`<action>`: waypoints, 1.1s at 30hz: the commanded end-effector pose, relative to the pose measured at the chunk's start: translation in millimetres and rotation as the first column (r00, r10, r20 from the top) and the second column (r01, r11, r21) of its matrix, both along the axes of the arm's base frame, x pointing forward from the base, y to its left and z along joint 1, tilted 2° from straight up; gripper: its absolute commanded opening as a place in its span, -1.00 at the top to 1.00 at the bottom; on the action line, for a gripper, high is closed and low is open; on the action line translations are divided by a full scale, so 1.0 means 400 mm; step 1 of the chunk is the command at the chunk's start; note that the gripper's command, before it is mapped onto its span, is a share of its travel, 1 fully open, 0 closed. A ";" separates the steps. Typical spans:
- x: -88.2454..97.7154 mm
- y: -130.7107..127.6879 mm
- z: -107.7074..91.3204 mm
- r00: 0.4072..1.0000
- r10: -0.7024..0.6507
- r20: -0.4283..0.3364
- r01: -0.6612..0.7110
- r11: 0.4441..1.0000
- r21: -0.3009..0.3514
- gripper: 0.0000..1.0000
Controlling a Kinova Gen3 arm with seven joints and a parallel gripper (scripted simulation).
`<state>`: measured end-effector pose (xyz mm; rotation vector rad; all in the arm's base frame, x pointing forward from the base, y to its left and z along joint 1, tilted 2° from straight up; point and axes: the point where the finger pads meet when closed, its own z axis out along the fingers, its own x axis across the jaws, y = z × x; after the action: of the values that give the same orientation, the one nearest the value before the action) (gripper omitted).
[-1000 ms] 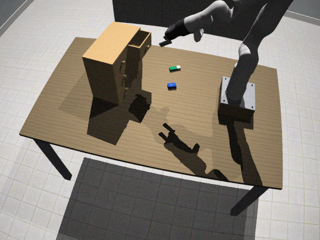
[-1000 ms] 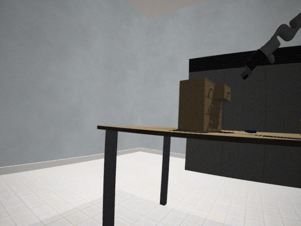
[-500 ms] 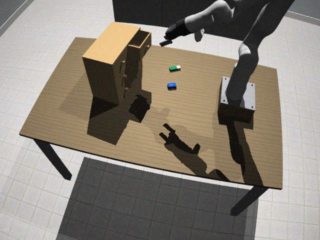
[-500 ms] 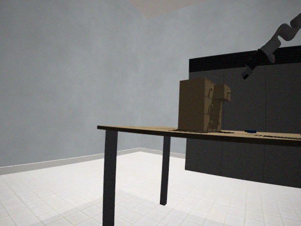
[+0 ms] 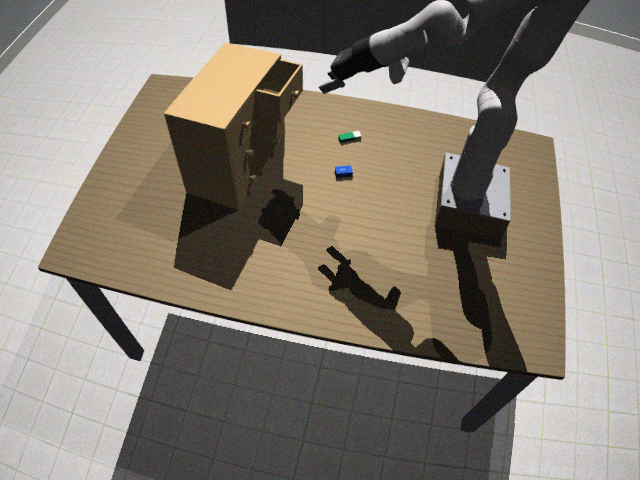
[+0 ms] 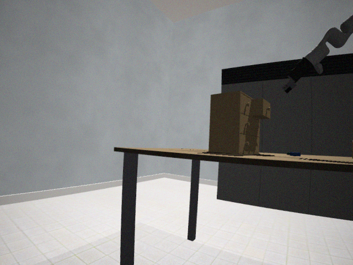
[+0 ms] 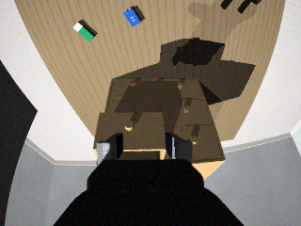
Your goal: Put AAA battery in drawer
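The small wooden chest [image 5: 222, 124] stands on the left of the table. Its top-row right drawer [image 5: 280, 82] is pulled partly out and stays level. The drawer's inside is dark, and I cannot make out an AAA battery in it or anywhere else. My gripper [image 5: 330, 85] is open and empty. It hangs in the air above and in front of the open drawer, apart from it. In the wrist view the two fingers frame the drawer [image 7: 146, 134] below. The side view shows the gripper [image 6: 287, 88] higher than the chest [image 6: 232, 122].
A small green and white object [image 5: 349, 136] and a small blue block [image 5: 343, 170] lie on the table in front of the chest, and both show in the wrist view [image 7: 85, 29] [image 7: 132, 17]. The arm's grey base [image 5: 475, 198] stands at the right. The other drawers look pushed in.
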<state>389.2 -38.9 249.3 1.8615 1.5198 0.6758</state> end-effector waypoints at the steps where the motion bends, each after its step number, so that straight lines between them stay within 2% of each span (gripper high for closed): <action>1: -0.002 0.000 0.002 1.000 0.001 -0.001 -0.001 1.000 -0.005 -1.00; 33: 0.002 -0.004 0.008 1.000 -0.003 -0.007 0.003 1.000 -0.005 -1.00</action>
<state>388.8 -38.7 249.6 1.8646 1.5277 0.6666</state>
